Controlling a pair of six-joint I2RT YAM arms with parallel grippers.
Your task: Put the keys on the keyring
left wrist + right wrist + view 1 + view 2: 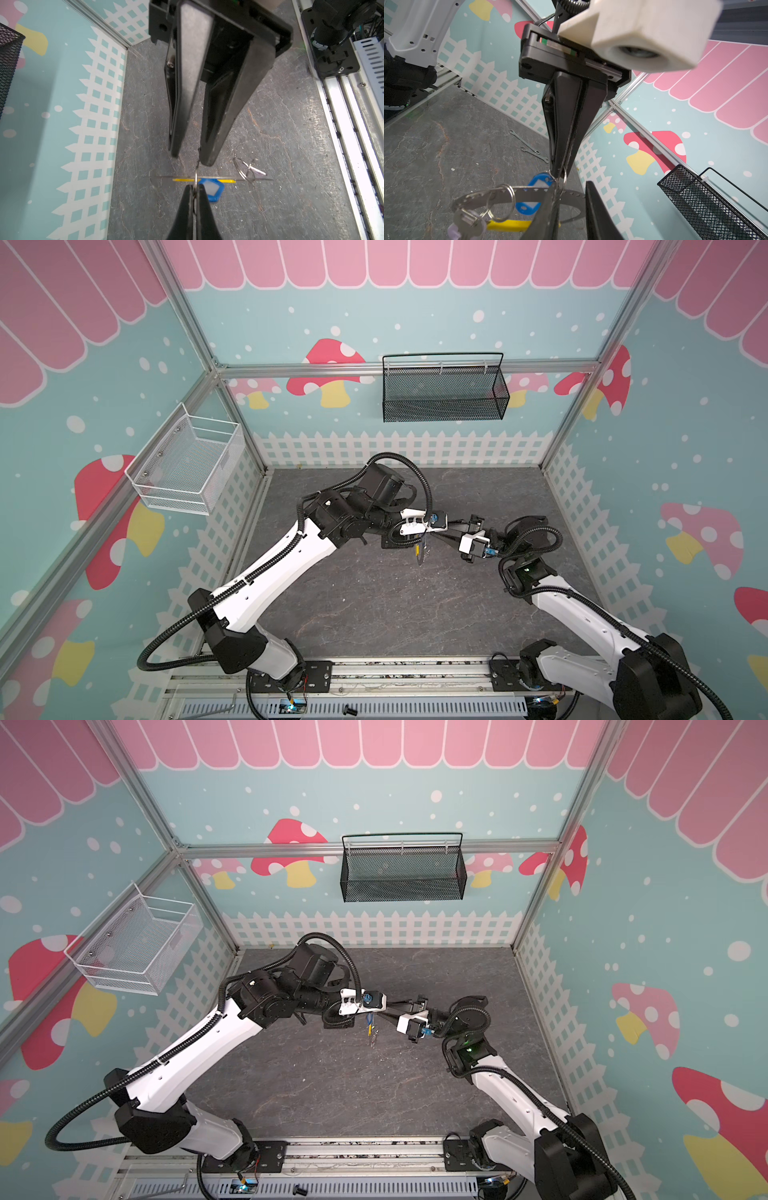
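hanging above the grey worktop (436, 145), the keyring (529, 190) sits between the two end effectors, which meet tip to tip near the middle of the cell. the left end effector (560, 173) is clamped tight on a small split ring (196, 175) just beside the blue tag (527, 206). seen edge-on in the left wrist view, the hoop runs across that ring. the right end effector (571, 185) has its jaws parted, with one finger in front of the hoop and nothing pinched between them. the key with the lilac tag (453, 230) hangs on the hoop by its own ring, next to the yellow segment (508, 225). two wrenches (529, 148) lie on the worktop behind.
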